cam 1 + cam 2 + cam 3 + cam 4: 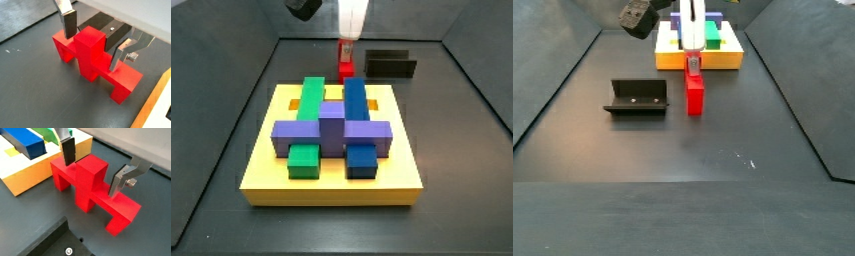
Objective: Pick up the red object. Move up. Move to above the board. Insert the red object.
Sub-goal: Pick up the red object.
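The red object [93,60] stands on the dark tray floor, its upright central bar between my fingers; it also shows in a wrist view [90,190] and in both side views [346,69] [695,95]. My gripper [93,50] is lowered over it and open, one finger [69,27] on each side of the bar with small gaps, as a wrist view [92,176] also shows. The yellow board [331,182] with green, blue and purple blocks lies apart from the red object, on the tray floor [714,62].
The fixture [637,96] stands on the floor close beside the red object, also seen in a side view [389,64] and in a wrist view [100,25]. The tray's sloped walls [567,90] ring the floor. The board's edge [33,175] is near one finger.
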Tool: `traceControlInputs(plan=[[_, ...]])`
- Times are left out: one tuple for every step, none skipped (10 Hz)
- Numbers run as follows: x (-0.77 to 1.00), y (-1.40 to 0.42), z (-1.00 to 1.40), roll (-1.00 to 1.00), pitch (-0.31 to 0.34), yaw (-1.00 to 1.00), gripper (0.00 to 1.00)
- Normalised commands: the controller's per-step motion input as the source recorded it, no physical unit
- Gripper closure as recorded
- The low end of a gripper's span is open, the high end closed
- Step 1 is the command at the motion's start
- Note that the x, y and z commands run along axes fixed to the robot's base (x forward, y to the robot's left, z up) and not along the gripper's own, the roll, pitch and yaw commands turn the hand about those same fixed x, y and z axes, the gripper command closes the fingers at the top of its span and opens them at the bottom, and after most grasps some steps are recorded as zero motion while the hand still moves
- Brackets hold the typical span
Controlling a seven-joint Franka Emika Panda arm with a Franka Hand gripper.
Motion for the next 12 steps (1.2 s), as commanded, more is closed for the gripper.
traceControlInputs(plan=[[0.00,0.00,-0.08,0.00,0.000,0.13,0.00],[0.00,0.00,0.00,0.02,0.009,0.00,0.00],[0.00,0.00,0.00,0.00,0.000,0.00,0.00],[0.00,0.00,0.00,0.00,0.000,0.00,1.00],[0.00,0.00,0.00,0.00,0.000,0.00,1.00],[0.00,0.00,0.00,0.00,0.000,0.00,1.00],[0.00,0.00,0.00,0.00,0.000,0.00,1.00],[0.00,0.00,0.00,0.00,0.000,0.00,1.00],[0.00,0.00,0.00,0.00,0.000,0.00,1.00],[0.00,0.00,0.00,0.00,0.000,0.00,1.00],[0.00,0.00,0.00,0.00,0.000,0.00,1.00],[0.00,0.00,0.00,0.00,0.000,0.00,1.00]])
